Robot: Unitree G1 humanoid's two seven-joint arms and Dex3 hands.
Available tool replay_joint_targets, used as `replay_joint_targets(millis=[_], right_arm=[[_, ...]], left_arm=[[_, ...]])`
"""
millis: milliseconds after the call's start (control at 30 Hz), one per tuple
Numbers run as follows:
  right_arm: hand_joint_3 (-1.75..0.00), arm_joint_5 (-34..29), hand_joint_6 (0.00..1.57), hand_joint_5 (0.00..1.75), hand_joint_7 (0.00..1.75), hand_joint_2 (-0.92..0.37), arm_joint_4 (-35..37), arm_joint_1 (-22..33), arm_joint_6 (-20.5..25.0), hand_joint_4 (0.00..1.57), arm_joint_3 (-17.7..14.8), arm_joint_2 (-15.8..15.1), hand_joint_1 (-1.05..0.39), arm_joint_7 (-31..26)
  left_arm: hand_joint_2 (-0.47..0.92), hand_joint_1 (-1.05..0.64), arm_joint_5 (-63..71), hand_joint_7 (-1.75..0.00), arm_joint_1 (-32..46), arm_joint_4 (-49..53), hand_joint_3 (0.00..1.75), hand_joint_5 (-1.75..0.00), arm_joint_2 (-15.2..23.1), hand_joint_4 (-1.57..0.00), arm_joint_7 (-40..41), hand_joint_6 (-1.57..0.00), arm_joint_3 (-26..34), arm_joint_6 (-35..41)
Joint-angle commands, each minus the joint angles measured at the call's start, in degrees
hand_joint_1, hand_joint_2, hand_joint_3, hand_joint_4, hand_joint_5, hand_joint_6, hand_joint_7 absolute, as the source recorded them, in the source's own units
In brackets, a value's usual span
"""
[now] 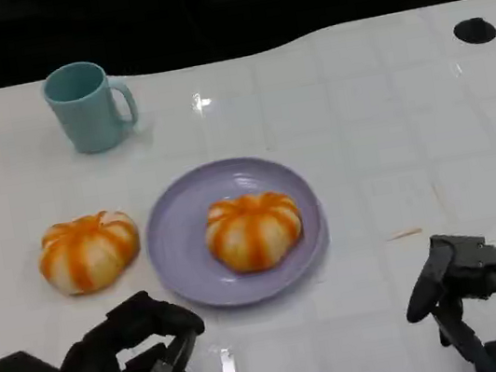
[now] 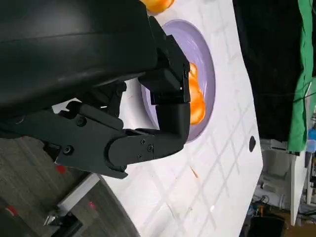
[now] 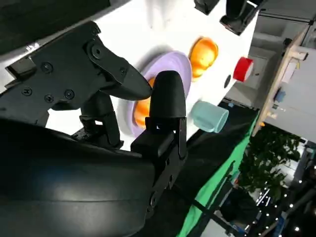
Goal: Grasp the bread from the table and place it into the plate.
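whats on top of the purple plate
One orange-and-white striped bread sits on the purple plate, right of its middle. The plate surface under the bread is covered, so nothing there can be seen.

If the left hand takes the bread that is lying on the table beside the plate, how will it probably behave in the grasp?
The bread on the table looks like a soft, puffy bun, so it is probably light and may dent under firm fingers. Its domed, ribbed top seems glossy, so it could slip a little. It sits flat on the table, so it should slide rather than roll if the left hand pushes it.
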Motion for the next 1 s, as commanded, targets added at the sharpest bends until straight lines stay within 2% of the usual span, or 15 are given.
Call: replay_joint_targets(millis=[33,167,433,1000], right_arm=[[-1.09,0.42,0.67,1.74,1.43,-0.58,-0.42,0.83,2.02,0.70,-0.57,0.42,-0.20,-0.62],[-1.11,-0.05,0.66,1.75,1.45,-0.57,-0.52,1.09,2.66,0.72,-0.48,0.41,-0.20,-0.74],[-1.07,-0.70,0.68,1.75,1.47,-0.59,0.69,1.04,1.63,0.85,-0.62,0.50,-0.19,-1.44],[-1.13,-2.04,0.70,1.75,1.47,-0.53,3.63,-0.85,-1.30,0.87,-0.10,0.69,-0.18,-1.93]], left_arm=[[0.92,-0.42,-0.13,-1.38,0.18,-0.41,0.48,-1.75,1.31,-0.70,-0.53,-0.64,0.69,-0.22],[0.92,-0.43,-0.10,-1.38,0.20,-0.52,0.47,-1.75,1.49,-0.70,-0.43,-0.64,0.71,-0.10],[0.92,-0.41,0.07,-1.38,0.21,0.14,0.48,-1.75,1.70,-0.70,-0.75,-0.64,0.60,-1.31],[0.92,-0.41,-0.12,-1.38,-0.81,1.06,0.49,-1.75,1.89,-0.70,-0.80,-0.65,0.86,-1.23]])
